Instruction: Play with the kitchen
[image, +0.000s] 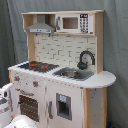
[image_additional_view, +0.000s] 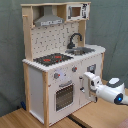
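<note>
Play barely begun at the large white and light-wood toy kitchen.

Nothing on it looks disturbed: oven door closed, knobs untouched, so all the playing seems left. The kitchen stands on a wooden tabletop; the white claw hovers just before its lower front, right of the oven door in the second exterior view. It is open.

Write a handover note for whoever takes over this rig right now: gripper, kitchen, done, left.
Gripper: at the kitchen's front, beside the oven door, just under the knobs; it is open.
Kitchen: upright, oven door shut, stovetop and sink bare, faucet over the sink.
Done: nothing visibly opened or turned.
Left: probably work the oven door or a knob.
</note>
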